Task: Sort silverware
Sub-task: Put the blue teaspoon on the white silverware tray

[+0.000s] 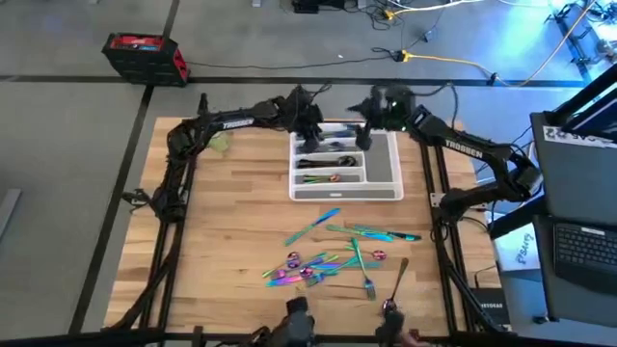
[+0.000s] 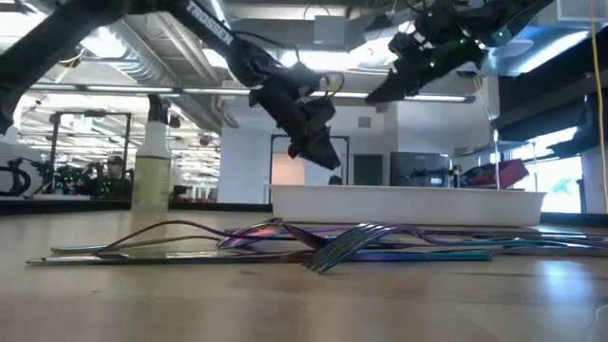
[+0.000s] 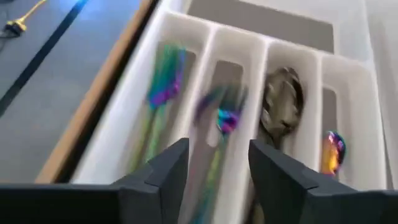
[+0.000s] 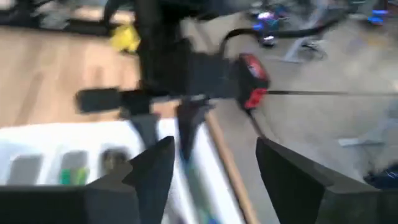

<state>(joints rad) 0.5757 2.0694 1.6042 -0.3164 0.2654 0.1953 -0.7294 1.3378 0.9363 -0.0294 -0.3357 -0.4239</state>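
Since both tools are crowded over the white tray (image 1: 386, 173) at once, a knock between them is the real worry. The left tool (image 3: 217, 168) is held apart and empty above the slots, the right tool (image 4: 214, 168) likewise spread. Most silverware (image 1: 337, 258) is still left heaped on the bench (image 1: 231, 241), tangled, so two pieces could easily be snagged together.

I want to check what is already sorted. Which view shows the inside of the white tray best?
The left wrist view: it looks into the tray, showing cutlery in its narrow slots beyond the open left gripper. The high view shows the tray whole but small, the low view only its side wall, the right wrist view a blurred corner.
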